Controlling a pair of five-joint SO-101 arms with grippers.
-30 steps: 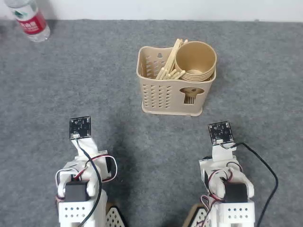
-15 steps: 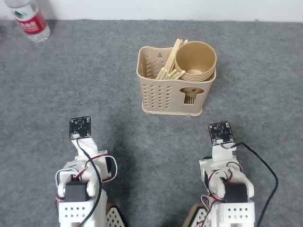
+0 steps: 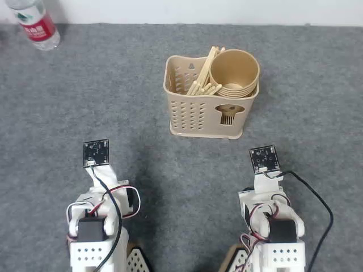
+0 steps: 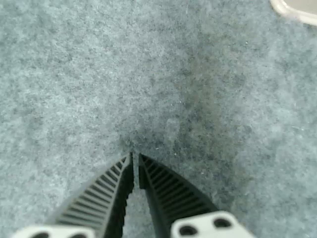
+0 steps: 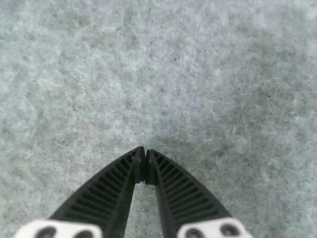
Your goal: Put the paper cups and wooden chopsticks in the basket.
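In the high view, the basket (image 3: 207,116) is sitting at the far middle of the grey surface (image 3: 102,90). It is holding the nested paper cups (image 3: 233,71) on its right side. The wooden chopsticks (image 3: 204,76) are leaning on its left, tips poking above the rim. A bottle (image 3: 35,24) is sitting far left. Both arms are resting near, well apart from the basket, and the task is looking finished.

In the left wrist view, the left gripper (image 4: 135,157) is hanging over bare surface, fingers together and empty.

The right wrist view is adding the same detail for the right gripper (image 5: 144,151): fingers together, nothing between them.

Any further reach could be catching those protruding tips, levering chopsticks out or tipping the light basket.
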